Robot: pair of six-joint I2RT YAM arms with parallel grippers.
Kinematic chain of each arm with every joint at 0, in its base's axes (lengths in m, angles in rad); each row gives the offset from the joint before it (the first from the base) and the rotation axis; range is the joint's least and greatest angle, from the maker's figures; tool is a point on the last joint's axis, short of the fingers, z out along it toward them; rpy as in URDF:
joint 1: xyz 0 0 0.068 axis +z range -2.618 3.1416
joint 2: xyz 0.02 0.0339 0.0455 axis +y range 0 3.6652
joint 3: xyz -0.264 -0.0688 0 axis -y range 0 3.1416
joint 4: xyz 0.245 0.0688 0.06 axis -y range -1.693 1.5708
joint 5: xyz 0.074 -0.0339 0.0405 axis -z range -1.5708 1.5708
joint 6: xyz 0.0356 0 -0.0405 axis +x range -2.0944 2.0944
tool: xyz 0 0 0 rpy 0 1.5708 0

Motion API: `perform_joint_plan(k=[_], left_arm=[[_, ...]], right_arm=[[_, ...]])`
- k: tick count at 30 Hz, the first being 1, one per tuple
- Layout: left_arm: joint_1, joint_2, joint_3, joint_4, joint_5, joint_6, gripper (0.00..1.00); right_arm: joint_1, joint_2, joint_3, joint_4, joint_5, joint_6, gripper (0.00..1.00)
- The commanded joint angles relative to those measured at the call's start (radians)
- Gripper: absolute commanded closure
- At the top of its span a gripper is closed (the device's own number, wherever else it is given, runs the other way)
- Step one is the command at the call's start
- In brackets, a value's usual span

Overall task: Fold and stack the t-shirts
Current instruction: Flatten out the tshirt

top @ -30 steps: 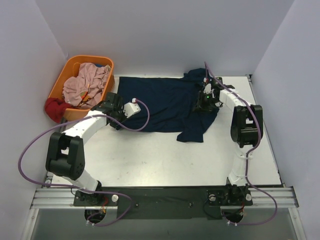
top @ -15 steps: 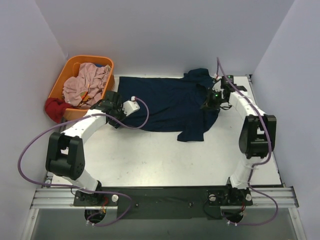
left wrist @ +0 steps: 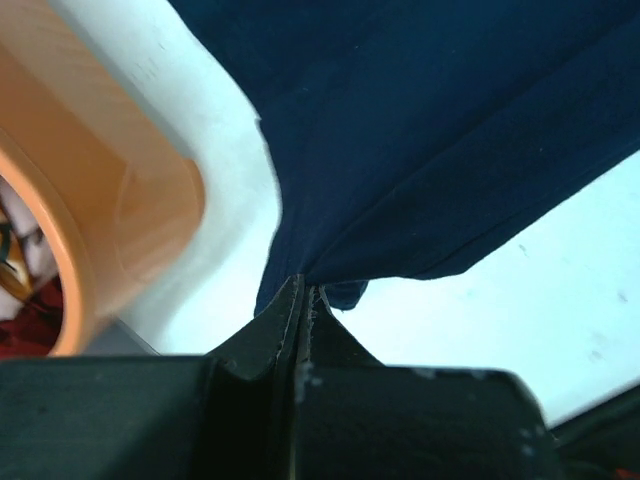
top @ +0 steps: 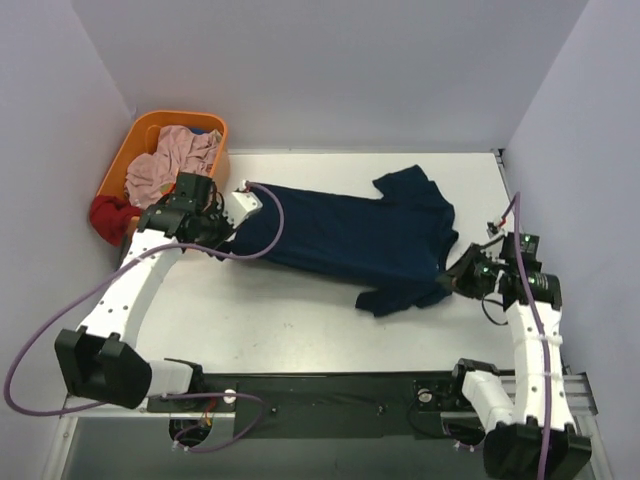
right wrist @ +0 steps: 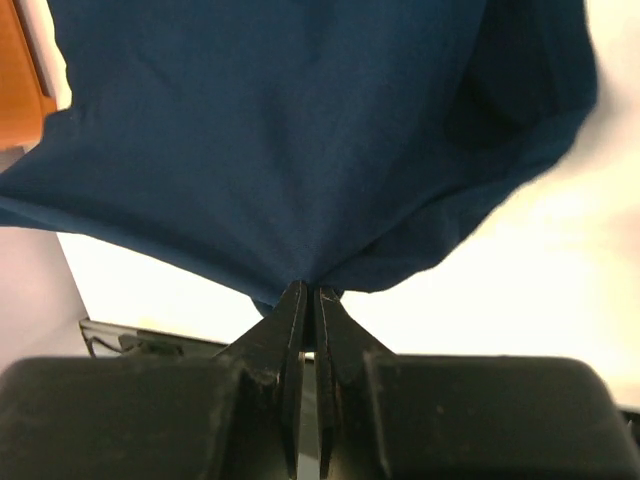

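left gripper point(left wrist: 302, 292): clamps navy t-shirt point(top: 345, 235) edge, 9 o'clock | right gripper point(right wrist: 308, 296): clamps same shirt, 4 o'clock | stretches taut across tabletop point(top: 300, 320)

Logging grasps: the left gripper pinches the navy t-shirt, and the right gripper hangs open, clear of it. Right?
No: the right gripper is shut on the navy t-shirt, as the right wrist view shows; the left gripper does pinch it.

Navy t-shirt point(top: 345, 235) stretched taut, slanting across table.
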Motion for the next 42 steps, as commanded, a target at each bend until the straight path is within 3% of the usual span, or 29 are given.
perform_joint_plan(k=[1, 5, 8, 10, 11, 12, 13, 14, 15, 16, 17, 19, 21, 24, 29, 32, 38, 42], left_arm=[[0.005, -0.092, 0.044, -0.215, 0.067, -0.046, 1.00], [0.008, -0.092, 0.108, -0.159, 0.049, -0.046, 1.00], [0.005, 0.005, 0.175, 0.085, 0.006, -0.055, 1.00], [0.007, 0.137, 0.415, 0.171, -0.029, -0.080, 1.00], [0.010, 0.182, 0.498, 0.184, -0.040, -0.100, 1.00], [0.013, 0.281, 0.704, 0.184, -0.045, -0.126, 1.00], [0.014, 0.334, 0.799, 0.182, -0.046, -0.141, 1.00], [0.014, 0.408, 1.002, 0.169, -0.048, -0.158, 1.00], [0.013, 0.453, 1.110, 0.158, -0.040, -0.160, 1.00], [0.014, 0.518, 1.259, 0.140, -0.043, -0.161, 1.00], [0.016, 0.541, 1.331, 0.136, -0.057, -0.160, 1.00], [0.016, 0.569, 1.404, 0.132, -0.068, -0.134, 1.00], [0.020, 0.520, 1.313, 0.184, -0.069, -0.109, 1.00], [0.017, 0.365, 0.999, 0.289, -0.045, -0.059, 1.00], [0.020, 0.256, 0.716, 0.268, -0.045, 0.004, 1.00], [0.014, 0.204, 0.469, 0.288, -0.054, 0.063, 1.00], [0.007, 0.182, 0.093, 0.359, -0.088, 0.132, 1.00], [0.005, 0.213, -0.057, 0.391, -0.109, 0.139, 1.00]], right_arm=[[0.034, -0.122, -0.021, -0.229, 0.013, 0.064, 1.00], [0.047, -0.037, 0.070, -0.221, 0.035, 0.035, 1.00], [0.050, 0.167, 0.300, -0.127, 0.047, 0.007, 1.00], [0.060, 0.342, 0.543, -0.078, 0.067, -0.010, 1.00], [0.070, 0.451, 0.749, -0.076, 0.070, -0.020, 1.00], [0.076, 0.514, 0.847, -0.079, 0.073, -0.020, 1.00], [0.082, 0.613, 1.059, -0.087, 0.063, -0.017, 1.00], [0.082, 0.654, 1.150, -0.088, 0.038, -0.016, 1.00], [0.083, 0.723, 1.329, -0.091, 0.021, -0.001, 1.00], [0.079, 0.749, 1.411, -0.091, 0.020, 0.009, 1.00], [0.076, 0.780, 1.523, -0.090, 0.017, 0.024, 1.00], [0.070, 0.789, 1.581, -0.082, 0.021, 0.035, 1.00], [0.071, 0.738, 1.520, -0.050, 0.006, 0.036, 1.00], [0.076, 0.655, 1.365, -0.024, -0.008, 0.035, 1.00], [0.100, 0.501, 1.016, -0.045, -0.045, -0.023, 1.00], [0.168, 0.460, 0.799, -0.099, -0.031, -0.071, 1.00], [0.419, 0.579, 0.541, -0.101, 0.062, -0.094, 1.00], [0.493, 0.705, 0.478, -0.069, 0.124, -0.062, 0.86]])
